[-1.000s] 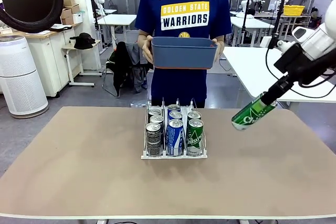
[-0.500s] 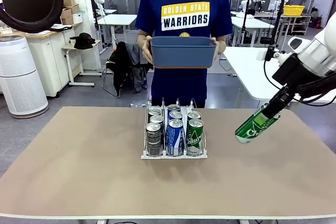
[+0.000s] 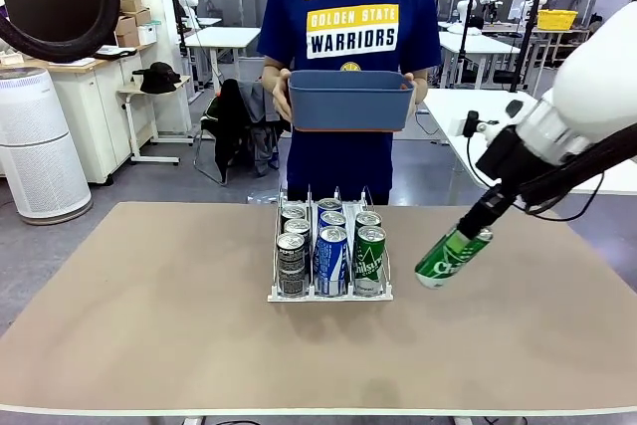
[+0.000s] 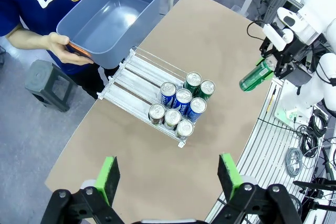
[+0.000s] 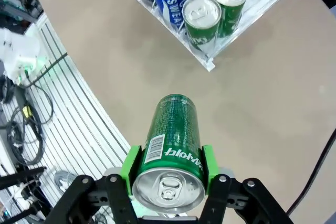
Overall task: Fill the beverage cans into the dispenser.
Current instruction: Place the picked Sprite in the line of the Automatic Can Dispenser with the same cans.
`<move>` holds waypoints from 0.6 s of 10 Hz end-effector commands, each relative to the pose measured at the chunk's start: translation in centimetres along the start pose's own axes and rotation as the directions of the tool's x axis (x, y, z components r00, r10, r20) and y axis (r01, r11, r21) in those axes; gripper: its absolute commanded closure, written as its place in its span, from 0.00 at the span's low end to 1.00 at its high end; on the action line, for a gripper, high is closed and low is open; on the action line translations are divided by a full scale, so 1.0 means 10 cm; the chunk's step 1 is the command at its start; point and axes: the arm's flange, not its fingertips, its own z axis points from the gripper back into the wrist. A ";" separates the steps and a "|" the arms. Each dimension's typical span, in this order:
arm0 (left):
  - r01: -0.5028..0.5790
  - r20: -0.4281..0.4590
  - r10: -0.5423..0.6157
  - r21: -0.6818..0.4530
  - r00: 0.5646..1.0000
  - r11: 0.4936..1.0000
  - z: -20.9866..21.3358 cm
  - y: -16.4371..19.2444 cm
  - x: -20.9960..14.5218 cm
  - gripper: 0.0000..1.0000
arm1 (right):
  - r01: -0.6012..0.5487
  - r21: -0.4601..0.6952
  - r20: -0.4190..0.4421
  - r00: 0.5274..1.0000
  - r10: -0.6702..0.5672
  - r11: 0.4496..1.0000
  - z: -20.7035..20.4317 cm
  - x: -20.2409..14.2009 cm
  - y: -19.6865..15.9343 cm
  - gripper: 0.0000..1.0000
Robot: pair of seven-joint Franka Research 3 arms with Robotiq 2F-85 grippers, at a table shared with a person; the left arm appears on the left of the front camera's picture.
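The right gripper (image 3: 468,243), jaws clamped on a tilted green can (image 3: 450,257), has moved left and lower, nearer the dispenser (image 3: 329,292) on the counter (image 3: 149,316). Apparently eight cans (image 4: 182,100) fill its front. The left gripper (image 4: 170,175) hangs high, jaws wide, empty.

Glossy metal cans (image 3: 329,258), clear plastic dispenser (image 3: 275,268), matt table (image 3: 149,306).

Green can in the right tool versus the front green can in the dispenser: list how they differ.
The held green can hangs tilted above the table, clamped near its top by the right tool; the racked green can stands upright in the dispenser. The held one is alone; the racked one touches a blue can. Both are slim, green, silver-topped.
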 end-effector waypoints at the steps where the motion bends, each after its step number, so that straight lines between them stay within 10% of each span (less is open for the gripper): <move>1: 0.008 0.020 -0.008 -0.006 1.000 1.000 -0.01 0.01 -0.04 0.00 | 0.073 0.005 0.061 0.995 -0.073 0.997 -0.29 0.00 0.14 0.42; 6: 0.008 0.020 -0.008 -0.006 1.000 1.000 -0.01 0.01 -0.04 0.00 | 0.129 0.028 0.058 0.990 -0.131 0.991 -0.68 0.26 0.30 0.42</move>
